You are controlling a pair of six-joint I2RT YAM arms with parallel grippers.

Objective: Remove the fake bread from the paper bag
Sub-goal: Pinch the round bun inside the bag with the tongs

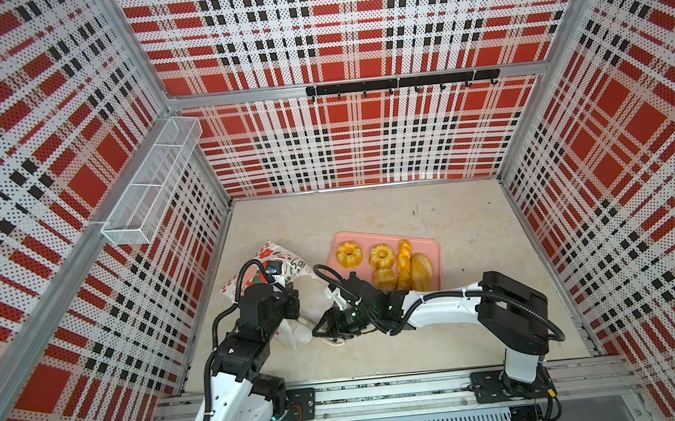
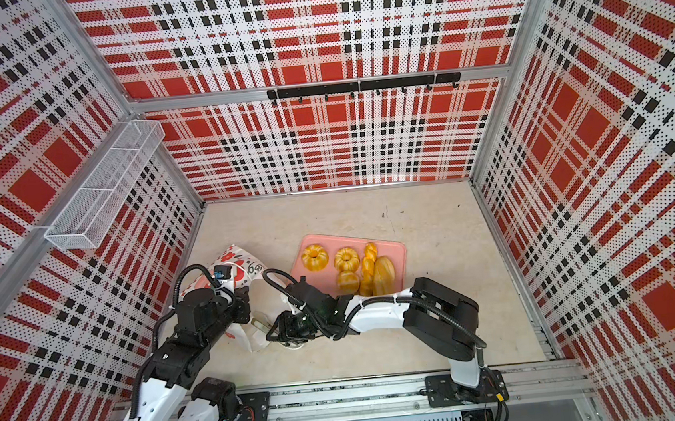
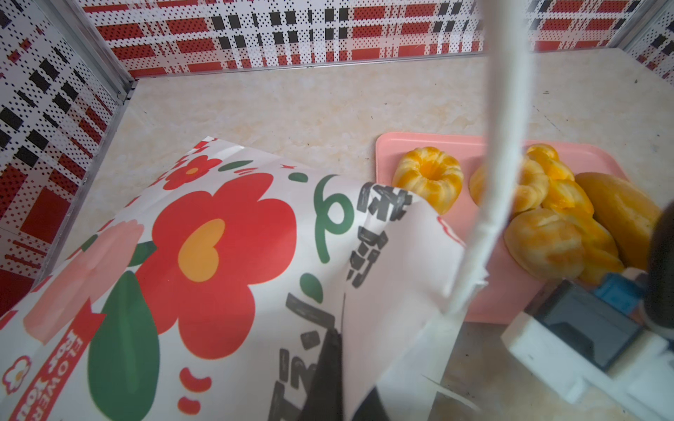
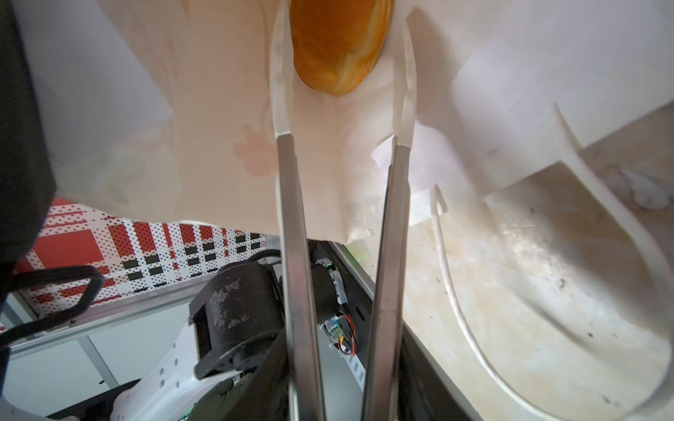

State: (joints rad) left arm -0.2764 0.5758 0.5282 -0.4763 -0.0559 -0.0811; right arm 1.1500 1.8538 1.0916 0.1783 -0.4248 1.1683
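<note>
A: How is the paper bag (image 1: 286,262) being handled?
B: Its thin, crumpling edge is being pinched by the clenched left gripper (image 3: 330,350).
A: And the bread (image 4: 337,43)?
B: Inside the bag, the glossy, light, slippery loaf is being straddled by the parted right gripper (image 4: 343,73); mid-body looks best.

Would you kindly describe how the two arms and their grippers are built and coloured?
Both arms, left arm and right arm, have white link shells, black joint housings and black corrugated cable conduits. The right gripper has long steel fingers tipped with translucent pads.
</note>
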